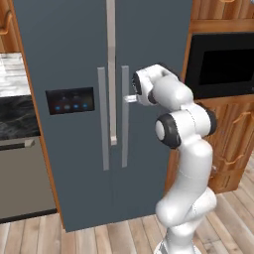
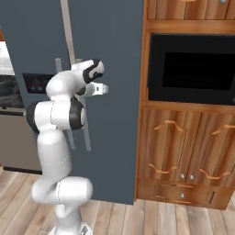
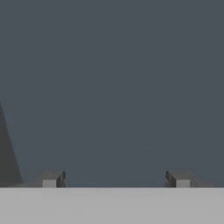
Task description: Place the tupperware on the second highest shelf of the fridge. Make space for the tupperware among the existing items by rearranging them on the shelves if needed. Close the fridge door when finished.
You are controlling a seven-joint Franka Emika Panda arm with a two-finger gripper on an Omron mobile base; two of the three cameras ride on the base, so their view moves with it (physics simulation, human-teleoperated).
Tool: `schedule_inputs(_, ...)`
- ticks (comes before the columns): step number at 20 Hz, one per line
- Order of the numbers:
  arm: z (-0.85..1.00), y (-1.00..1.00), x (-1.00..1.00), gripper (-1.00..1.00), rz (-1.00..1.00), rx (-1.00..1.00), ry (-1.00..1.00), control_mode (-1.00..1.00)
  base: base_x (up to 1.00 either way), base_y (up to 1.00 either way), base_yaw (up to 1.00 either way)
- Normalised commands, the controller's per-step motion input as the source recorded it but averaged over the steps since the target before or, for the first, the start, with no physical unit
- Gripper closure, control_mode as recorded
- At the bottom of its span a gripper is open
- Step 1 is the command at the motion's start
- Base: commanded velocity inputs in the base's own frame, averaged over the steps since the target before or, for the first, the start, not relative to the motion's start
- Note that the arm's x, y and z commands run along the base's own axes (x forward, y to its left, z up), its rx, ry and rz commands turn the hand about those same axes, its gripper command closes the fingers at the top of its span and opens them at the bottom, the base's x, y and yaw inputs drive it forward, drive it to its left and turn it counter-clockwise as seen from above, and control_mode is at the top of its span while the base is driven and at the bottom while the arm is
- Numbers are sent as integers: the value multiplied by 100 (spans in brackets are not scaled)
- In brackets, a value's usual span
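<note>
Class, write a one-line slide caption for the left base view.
White robot arm's open hand reaches the grey vertical handle of the closed slate-grey fridge door.

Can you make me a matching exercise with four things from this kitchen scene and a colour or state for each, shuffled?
Things:
1. fridge door
2. gripper
3. control panel
4. cabinet doors

Descriptions:
A. black with blue lights
B. brown wood
C. shut, slate-grey
D. jaws wide apart, close to the door's face

Pairs: 1-C, 2-D, 3-A, 4-B
</note>
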Motion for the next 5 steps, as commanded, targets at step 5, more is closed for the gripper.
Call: schedule_inputs(5,0,-1,0,-100,1,0,0,-100,0,0,0)
